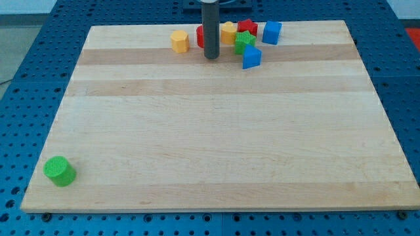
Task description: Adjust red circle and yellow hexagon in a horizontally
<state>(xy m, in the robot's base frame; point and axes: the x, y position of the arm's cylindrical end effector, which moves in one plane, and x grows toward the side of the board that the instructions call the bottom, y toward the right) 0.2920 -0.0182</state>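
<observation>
The red circle (199, 35) lies near the view's top edge of the wooden board (216, 131), mostly hidden behind my rod. The yellow hexagon (179, 40) sits just to its left. My tip (210, 57) rests on the board right below and slightly right of the red circle, between the yellow hexagon and the cluster of blocks on the right. Whether the rod touches the red circle I cannot tell.
Right of the rod is a tight cluster: a second yellow block (228, 31), a red block (247, 27), a green block (245, 42), a blue cube (272, 31) and a blue block (251, 57). A green cylinder (60, 170) sits at the bottom left corner.
</observation>
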